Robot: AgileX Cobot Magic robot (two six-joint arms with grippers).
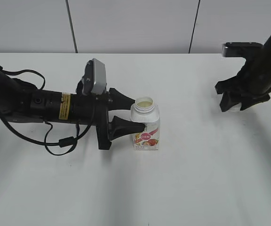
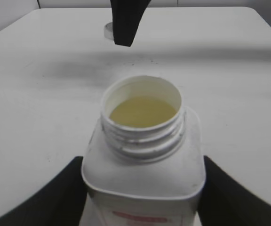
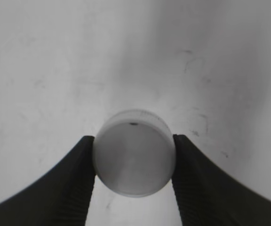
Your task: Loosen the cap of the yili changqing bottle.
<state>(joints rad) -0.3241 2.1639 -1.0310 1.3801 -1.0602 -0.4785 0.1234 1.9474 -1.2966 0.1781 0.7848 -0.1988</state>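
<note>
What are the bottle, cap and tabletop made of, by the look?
Yili changqing bottle: likely matte white plastic; moulded threads on the open neck, printed label on the front.
Cap: likely the same smooth, opaque white plastic, between the right hand's ribbed black fingers.
Table: white matte surface, faintly scuffed; material unclear.

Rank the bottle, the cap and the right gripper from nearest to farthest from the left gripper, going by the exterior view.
1. The bottle, clamped in the left gripper, centre of the table.
2. The cap and the right gripper, far right. The cap sits between that gripper's fingers, so those two are too close to call.
</note>
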